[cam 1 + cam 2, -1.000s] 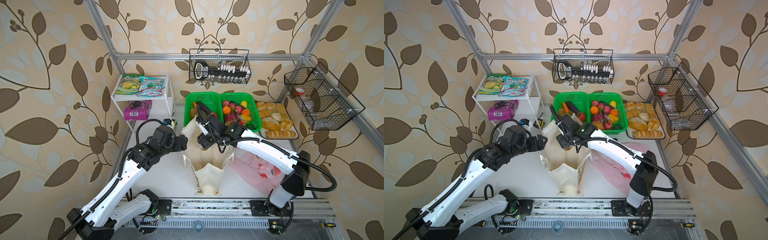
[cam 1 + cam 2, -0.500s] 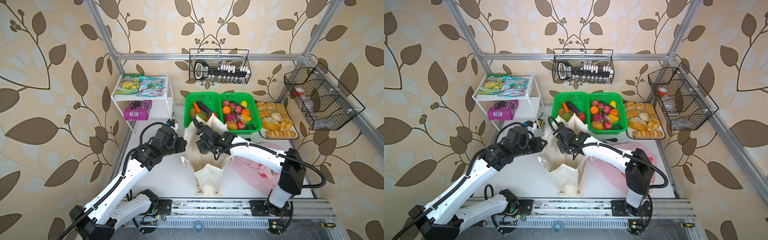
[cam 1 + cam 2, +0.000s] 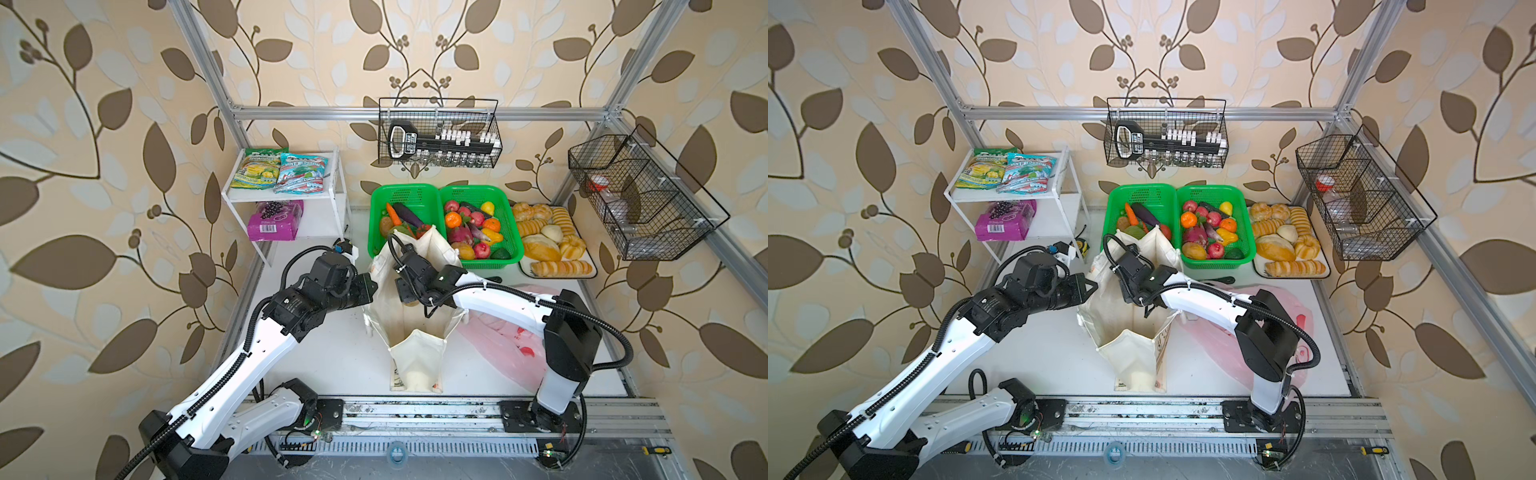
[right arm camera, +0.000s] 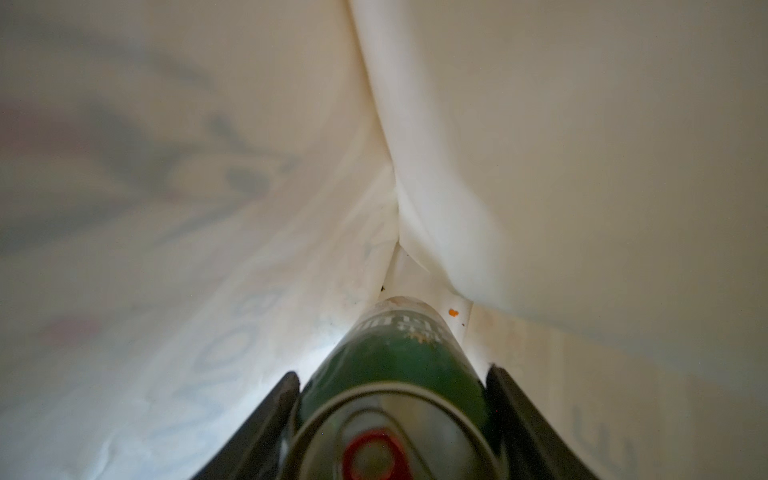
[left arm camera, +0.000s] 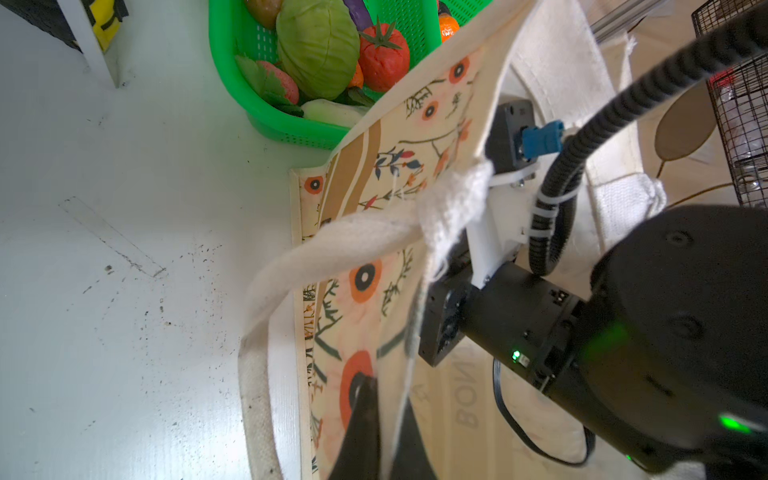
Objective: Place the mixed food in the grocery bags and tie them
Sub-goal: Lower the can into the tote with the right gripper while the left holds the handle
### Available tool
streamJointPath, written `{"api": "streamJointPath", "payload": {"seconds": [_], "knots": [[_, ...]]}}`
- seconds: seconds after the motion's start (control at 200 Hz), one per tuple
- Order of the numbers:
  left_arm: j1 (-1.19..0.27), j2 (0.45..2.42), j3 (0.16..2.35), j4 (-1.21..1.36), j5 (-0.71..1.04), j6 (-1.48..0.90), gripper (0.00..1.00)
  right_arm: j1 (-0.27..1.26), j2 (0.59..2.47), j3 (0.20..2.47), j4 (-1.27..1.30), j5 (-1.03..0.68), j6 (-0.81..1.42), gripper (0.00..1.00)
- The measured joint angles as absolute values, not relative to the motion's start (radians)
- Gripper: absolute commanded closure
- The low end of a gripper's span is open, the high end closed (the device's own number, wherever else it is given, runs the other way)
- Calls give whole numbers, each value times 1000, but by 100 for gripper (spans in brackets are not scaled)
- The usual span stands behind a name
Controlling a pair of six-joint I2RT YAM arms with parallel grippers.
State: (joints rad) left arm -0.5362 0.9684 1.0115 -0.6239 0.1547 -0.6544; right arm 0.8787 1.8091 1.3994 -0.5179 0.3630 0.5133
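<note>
Right gripper [image 4: 392, 374] is deep inside the canvas tote [image 3: 415, 332], its two black fingers clamped on either side of the small can [image 4: 399, 357]. The can's long axis runs straight out from the wrist. Its ring-pull end faces the camera and its far end points at the bottom fold of the bag, close to the seam; contact with the seam cannot be judged. Cloth walls close in on both sides, so the release looks like it needs only a short drop along that axis. Left gripper [image 5: 384, 399] is pinched shut on the tote's printed side wall near the rim, with a handle strap [image 5: 332, 245] draped just beside it. This arm is the nearer one to the mouth and appears to be holding it open. The pink plastic bag [image 3: 498, 340] lies flat beside the tote, under the right arm. Writing: the can's green label has pale characters, too blurred to read. Grey letters "BON" show on the tote's inner wall in the left wrist view. The teal mint packet [image 3: 301, 172] on the shelf reads "MINT", the rest uncertain. The purple grape-print packet [image 3: 274, 220] below shows only a barcode patch.
</note>
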Motion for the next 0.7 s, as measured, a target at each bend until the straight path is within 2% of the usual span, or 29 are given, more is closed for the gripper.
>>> {"api": "streamJointPath", "payload": {"seconds": [0.3, 0.7], "knots": [[-536, 968, 1011, -624, 155, -655, 96, 876, 1879, 1398, -491, 363, 533, 77], [-536, 968, 1011, -624, 154, -655, 96, 873, 1882, 1367, -419, 374, 535, 77]]}}
